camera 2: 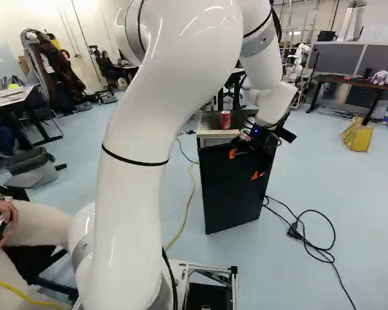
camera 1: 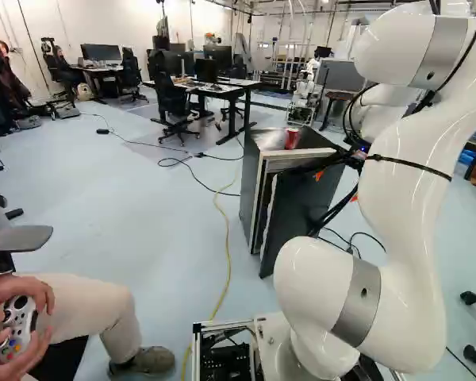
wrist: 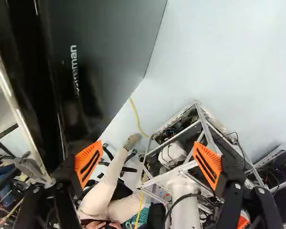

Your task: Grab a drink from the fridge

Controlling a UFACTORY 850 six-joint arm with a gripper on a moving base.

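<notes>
My gripper (wrist: 148, 164) is open, its orange pads (wrist: 89, 164) wide apart with nothing pinched between, close to the black door (camera 2: 229, 200). The door is ajar, so I judge the step is swinging it wider: I'd get one finger behind the free edge and draw it round in a slow arc (the hinge sets the path, not me). Beyond, the fridge (camera 1: 252, 181) hides any drinks inside; a red can (camera 2: 226, 119) stands on top, and a jolt could tip it.
</notes>
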